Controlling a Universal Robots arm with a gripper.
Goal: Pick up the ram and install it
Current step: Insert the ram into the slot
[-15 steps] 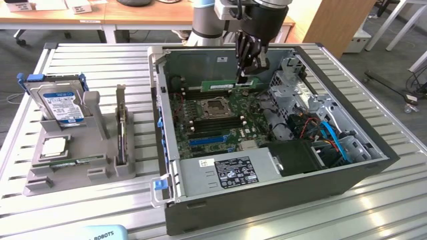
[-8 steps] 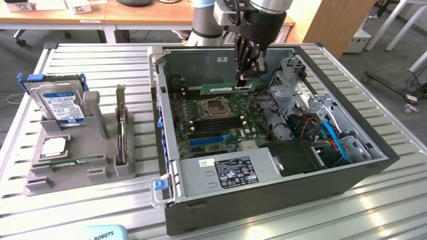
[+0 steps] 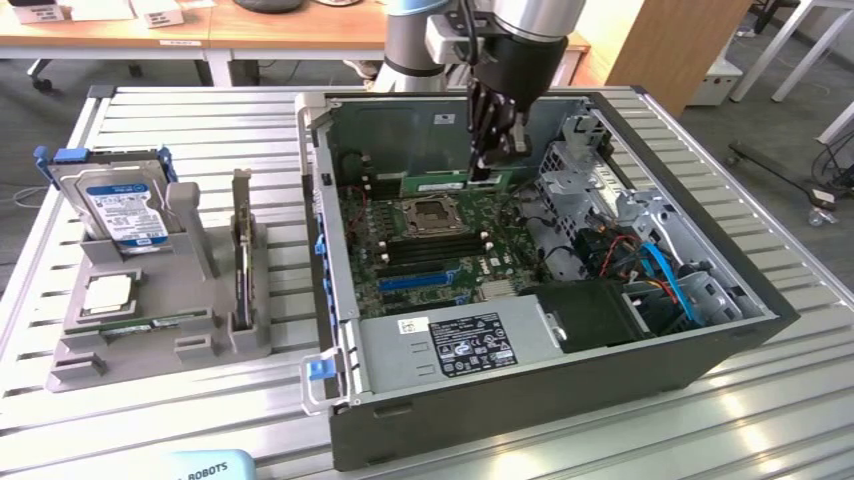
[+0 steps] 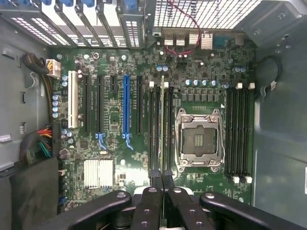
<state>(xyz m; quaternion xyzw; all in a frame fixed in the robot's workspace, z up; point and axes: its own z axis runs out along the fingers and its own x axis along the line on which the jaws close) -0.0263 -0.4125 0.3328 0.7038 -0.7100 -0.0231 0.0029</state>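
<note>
Ext view: I'm down inside the open case point(image 3: 561, 390). Back wall sits close behind my gripper point(image 3: 489, 168), and the drive cage point(image 3: 594, 170) is tight on the ext view's right. There's more room toward the socket point(image 3: 434, 215). Arm point(image 3: 534, 25) is near vertical, wrist pointing straight down. I'm pinching the ram point(image 3: 441, 184) low over the mobo. Other stick point(image 3: 242, 265) stands in the holder point(image 3: 147, 345), well apart.

Wrist view: fingers point(image 4: 148, 201) are pressed on the ram, which shows edge-on, lined up along the slots point(image 4: 154, 129) beside the socket. Seated or not, can't tell.
</note>
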